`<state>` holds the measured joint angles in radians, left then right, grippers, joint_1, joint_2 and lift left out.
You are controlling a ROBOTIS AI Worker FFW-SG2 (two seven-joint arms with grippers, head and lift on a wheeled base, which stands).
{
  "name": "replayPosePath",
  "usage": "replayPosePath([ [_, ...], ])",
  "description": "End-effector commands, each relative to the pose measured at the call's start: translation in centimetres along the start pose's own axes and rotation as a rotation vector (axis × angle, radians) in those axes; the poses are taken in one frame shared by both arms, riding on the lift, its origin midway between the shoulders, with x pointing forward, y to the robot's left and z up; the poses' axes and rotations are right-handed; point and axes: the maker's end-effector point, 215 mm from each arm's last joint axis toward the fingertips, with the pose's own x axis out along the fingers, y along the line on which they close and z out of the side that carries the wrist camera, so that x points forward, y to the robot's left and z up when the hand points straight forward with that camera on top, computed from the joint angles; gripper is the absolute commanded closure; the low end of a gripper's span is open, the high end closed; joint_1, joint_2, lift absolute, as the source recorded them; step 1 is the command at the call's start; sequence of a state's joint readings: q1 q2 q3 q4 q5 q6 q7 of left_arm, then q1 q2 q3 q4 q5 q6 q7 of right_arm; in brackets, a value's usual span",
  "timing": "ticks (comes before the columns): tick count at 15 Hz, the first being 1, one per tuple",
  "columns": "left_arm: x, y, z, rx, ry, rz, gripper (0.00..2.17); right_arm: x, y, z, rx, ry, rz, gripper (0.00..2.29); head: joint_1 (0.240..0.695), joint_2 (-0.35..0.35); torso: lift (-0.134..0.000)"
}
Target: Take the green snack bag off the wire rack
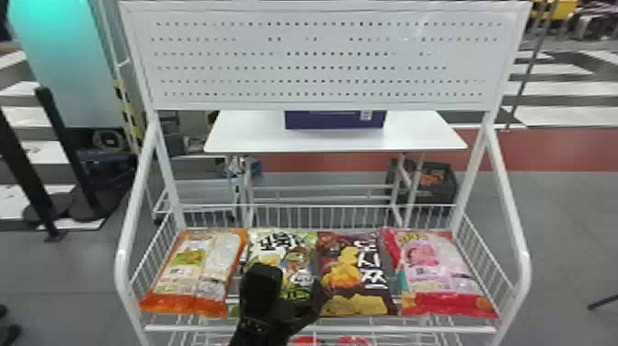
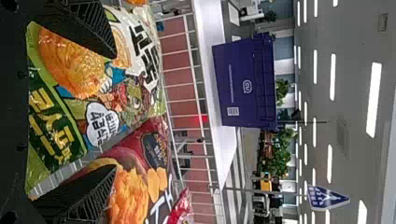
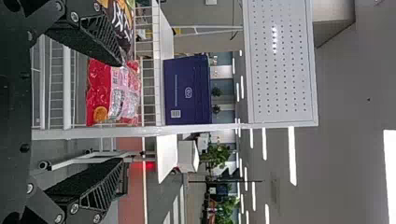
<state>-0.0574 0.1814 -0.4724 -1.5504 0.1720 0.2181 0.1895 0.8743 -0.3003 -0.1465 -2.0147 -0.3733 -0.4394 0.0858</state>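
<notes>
We count four snack bags (image 1: 423,267) in one row, lower centre. Left gripper (image 1: 295,281): two fingers, open, at one green bag (image 1: 283,244); right gripper (image 3: 121,113): two, open.

Left gripper (image 1: 292,283): all black here, chunky and round-cornered, pale specks on the wrist (image 1: 258,327)
Left fingers (image 2: 70,23): black wedges, and look at that fine ribbing along the sides
Right gripper (image 3: 121,112): black again, with a broad, flat palm (image 3: 10,112)
Holes: small, dark and round, set in that palm
Links (image 3: 44,16): dark grey, jointed, just beside the palm
Screws (image 3: 74,17): bright silver heads, dotting those links
Right fingers (image 3: 88,44): farther out from the palm, tapered, rough black faces, open slatted lattice sides
</notes>
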Motion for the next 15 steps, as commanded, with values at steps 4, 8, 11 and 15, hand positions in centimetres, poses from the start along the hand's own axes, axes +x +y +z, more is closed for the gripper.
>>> replayPosePath([
  [4, 0.3, 2.3, -1.7, 0.003, 0.049, 0.024, 0.23, 0.2, -0.2, -0.1, 0.001, 0.0, -0.005, 0.17, 0.499, 0.0, 0.0],
  [8, 0.3, 2.3, -2.9, 0.003, 0.088, 0.019, 1.08, 0.3, -0.3, -0.2, 0.001, 0.001, -0.007, 0.17, 0.499, 0.0, 0.0],
  [11, -0.1, 2.5, -3.4, 0.004, 0.099, 0.025, 1.43, 0.3, -0.4, -0.1, 0.001, 0.0, -0.007, 0.17, 0.499, 0.0, 0.0],
  [15, -1.8, 2.2, -1.0, -0.024, 0.046, 0.022, 1.43, 0.3, -0.4, -0.1, 0.001, 0.0, -0.007, 0.17, 0.499, 0.0, 0.0],
])
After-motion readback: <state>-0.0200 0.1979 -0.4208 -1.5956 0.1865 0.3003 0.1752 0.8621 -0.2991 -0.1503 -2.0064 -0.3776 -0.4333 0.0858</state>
